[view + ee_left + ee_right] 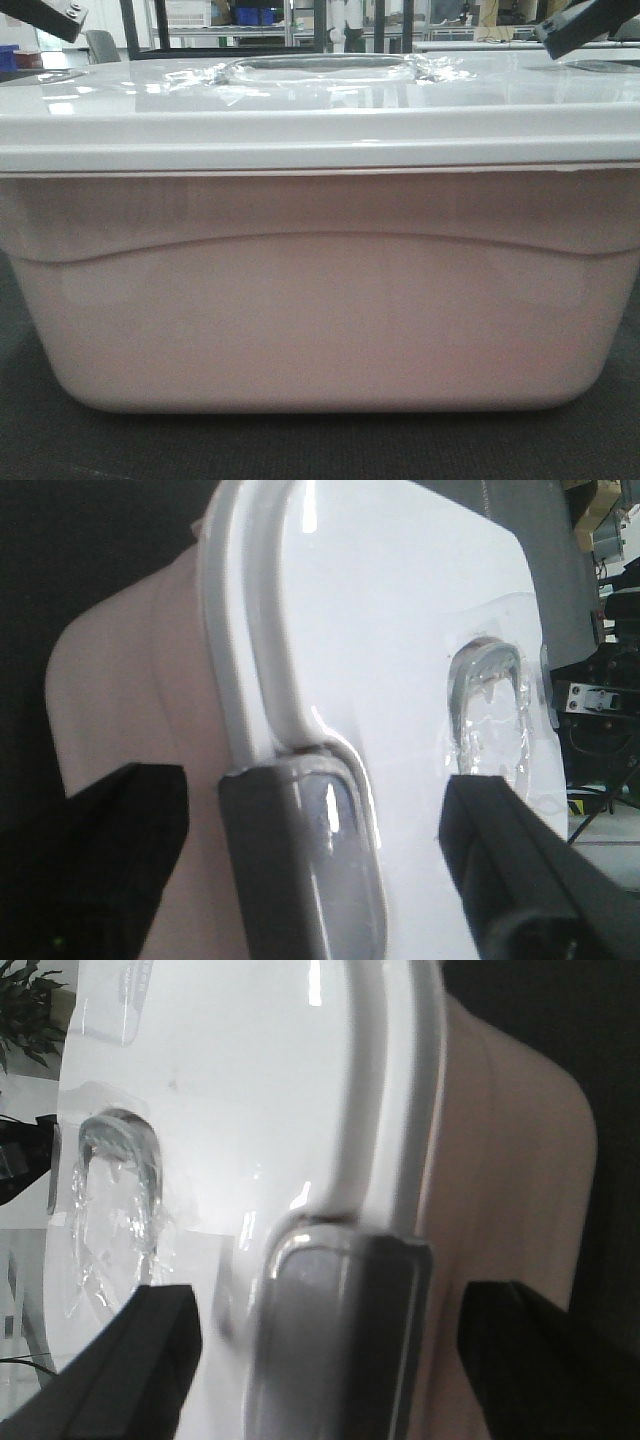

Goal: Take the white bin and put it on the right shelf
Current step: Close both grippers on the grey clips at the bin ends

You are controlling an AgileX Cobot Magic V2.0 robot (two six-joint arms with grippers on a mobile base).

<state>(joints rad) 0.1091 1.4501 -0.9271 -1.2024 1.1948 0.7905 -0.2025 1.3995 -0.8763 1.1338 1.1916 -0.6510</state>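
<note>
The bin [320, 300] stands in front, racks [158, 25] behind it. The left gripper [310, 870] straddles its left lid edge, the right gripper [335, 1360] its right.

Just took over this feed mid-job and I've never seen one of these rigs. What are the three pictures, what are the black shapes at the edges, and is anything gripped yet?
This is a two-armed robot; each arm ends in a two-fingered gripper. The front view looks ahead from the body: the white bin fills it, standing on a dark surface with its lid on. The other two cameras ride on the wrists and look along the fingers, which are the black shapes. The left gripper is at one end of the lid, the right gripper at the other. Both are open, each straddling a grey clip on the lid's rim. Nothing is held yet.
</note>
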